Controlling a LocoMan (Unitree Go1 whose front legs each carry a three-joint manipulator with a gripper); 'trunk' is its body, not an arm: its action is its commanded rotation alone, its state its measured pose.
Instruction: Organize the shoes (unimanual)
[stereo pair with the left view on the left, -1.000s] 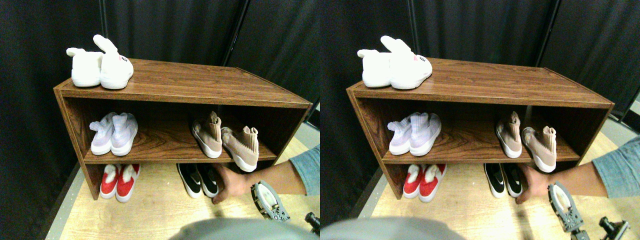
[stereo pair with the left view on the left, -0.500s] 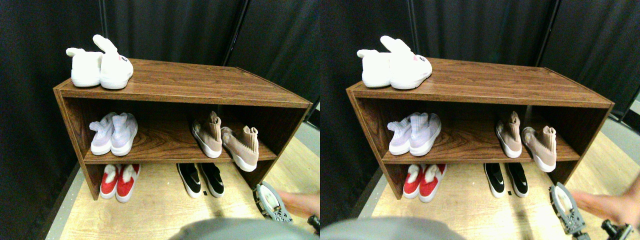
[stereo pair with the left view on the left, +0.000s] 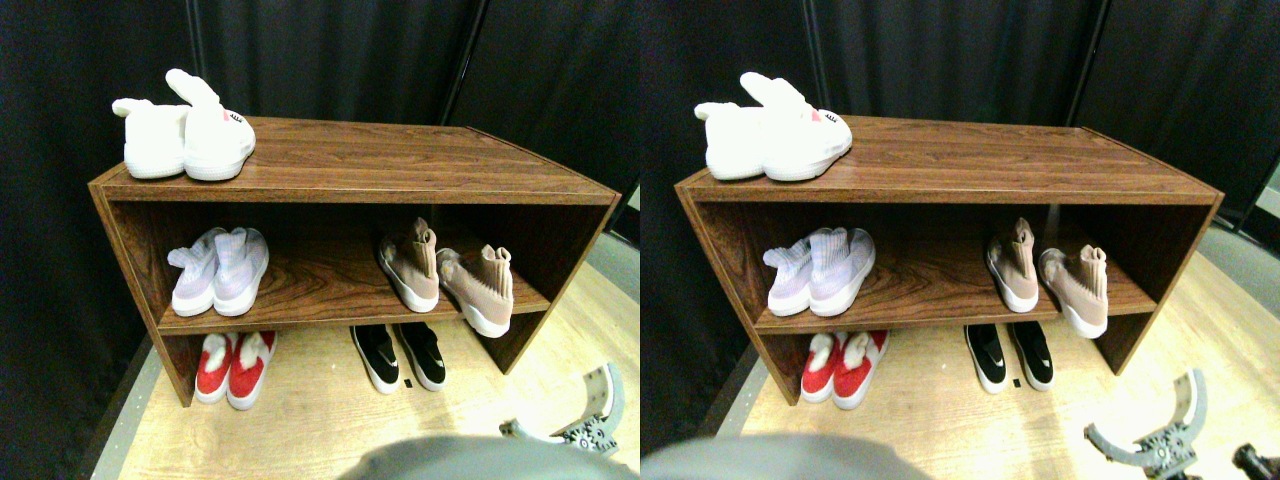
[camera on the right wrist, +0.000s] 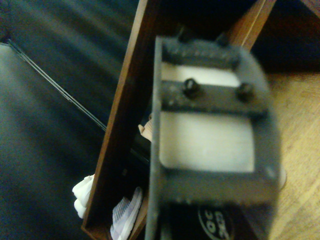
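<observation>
- The right gripper (stereo pair with the left view on the left: 572, 418) hangs low over the light wood floor (stereo pair with the left view on the left: 300, 410) in front of the shelf's right end, its two curved jaws spread wide apart and holding nothing.
- In the blurred wrist view, a dark jaw frame (camera on the right wrist: 212, 130) fills the middle; the shelf's edge runs beside it.
- The black slip-ons (stereo pair with the left view on the left: 399, 356) with white marks sit side by side on the floor under the wooden shoe shelf (stereo pair with the left view on the left: 400, 170); no writing on them is readable.
- The tan sock sneakers (stereo pair with the left view on the left: 446, 277) stand on the middle board at right; the right one is angled, its toe past the front edge.
- Pale lilac knit sneakers (stereo pair with the left view on the left: 218, 271) stand at left.
- Red slippers (stereo pair with the left view on the left: 232, 366) sit below.
- White bunny slippers (stereo pair with the left view on the left: 186, 133) sit on top.
</observation>
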